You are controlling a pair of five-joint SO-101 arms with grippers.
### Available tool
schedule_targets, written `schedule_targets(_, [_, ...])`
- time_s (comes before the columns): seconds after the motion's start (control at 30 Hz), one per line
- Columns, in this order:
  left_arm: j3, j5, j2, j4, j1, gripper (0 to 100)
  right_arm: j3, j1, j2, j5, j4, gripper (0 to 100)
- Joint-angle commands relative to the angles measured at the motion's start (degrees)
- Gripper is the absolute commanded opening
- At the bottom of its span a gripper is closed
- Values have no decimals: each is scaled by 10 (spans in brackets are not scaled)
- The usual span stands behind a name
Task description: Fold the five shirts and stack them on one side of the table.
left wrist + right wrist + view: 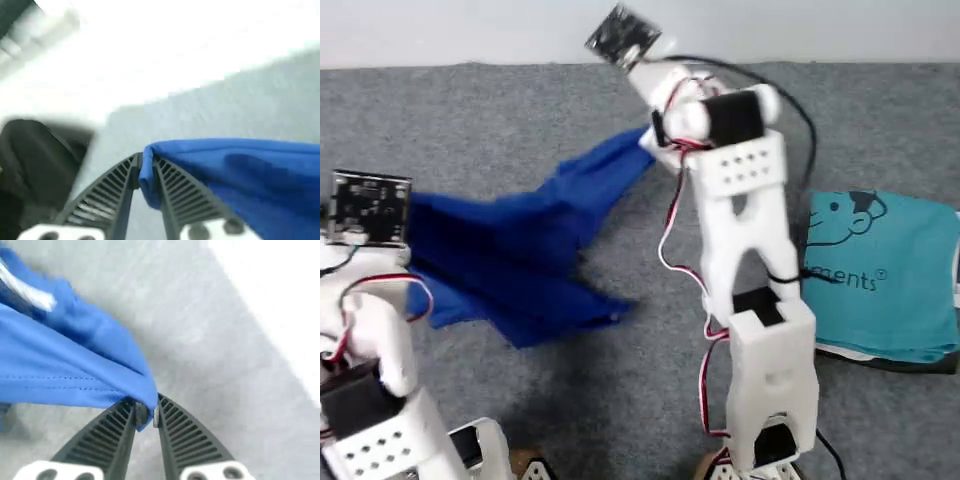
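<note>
Both claws are clamped on the blue shirt (520, 250).
- Left claw (145, 167): jaws nearly closed, with a thin fold of blue hem pinched right at the tips.
- Right claw (145, 412): same, closed down on a small corner, with very little cloth past the tips.

The shirt hangs stretched between the two arms over the left-centre of the worktop (620, 400). Its middle sags and the lower part is bunched, apparently touching the surface. The folded teal shirt (880, 270) sits at the right side, on what looks like other folded layers, well apart from the blue one.

Risks as I read them:
- Both grips are shallow tip grips. Extra tension between the arms likely pulls a corner out, and the right looks weaker. The shirt then drops in a heap and needs a re-grasp.
- I can't tell whether each claw has one layer or two. A doubled layer in one claw means the shirt lays down twisted.
- The bunched lower part can drag on the rough worktop. Laying down from here could roll it under and leave a crease in the fold.
- The right arm (760, 250) stands just beside the teal stack, so a wide swing could nudge it.
- A height mismatch between the claws gives a skewed lay and a bad fold line.
</note>
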Motion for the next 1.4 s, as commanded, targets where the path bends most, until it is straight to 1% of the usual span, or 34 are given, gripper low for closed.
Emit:
schedule_targets(0.0, [-68,7,-3,-84,-1,14,-73,17,-85,-6,22,13])
schedule_targets(0.17, [-103,-4,-2,-163,33,14,-129,36,-155,-5,6,13])
schedule_targets(0.33, [-138,-86,-2,-180,71,14,-131,70,-228,-4,-36,13])
schedule_targets(0.43, [-152,-115,-2,-206,75,14,-124,88,-270,-4,-58,13])
schedule_targets(0.53, [-154,-160,-3,-228,74,14,-125,105,-305,-4,-70,13])
schedule_targets(0.67, [-151,-188,-6,-227,74,14,-125,118,-339,17,-72,13])
schedule_targets(0.8, [-151,-190,-4,-191,74,14,-125,118,-371,46,-86,13])
schedule_targets(0.97, [-152,-190,-8,-112,71,14,-125,118,-398,92,-124,13])
schedule_targets(1.13, [-153,-191,-8,-39,71,14,-125,119,-423,122,-129,13])
schedule_targets(1.23, [-155,-191,-11,-25,70,14,-125,119,-442,135,-129,13])
schedule_targets(1.37, [-152,-190,-53,-24,62,14,-125,120,-472,155,-124,13])
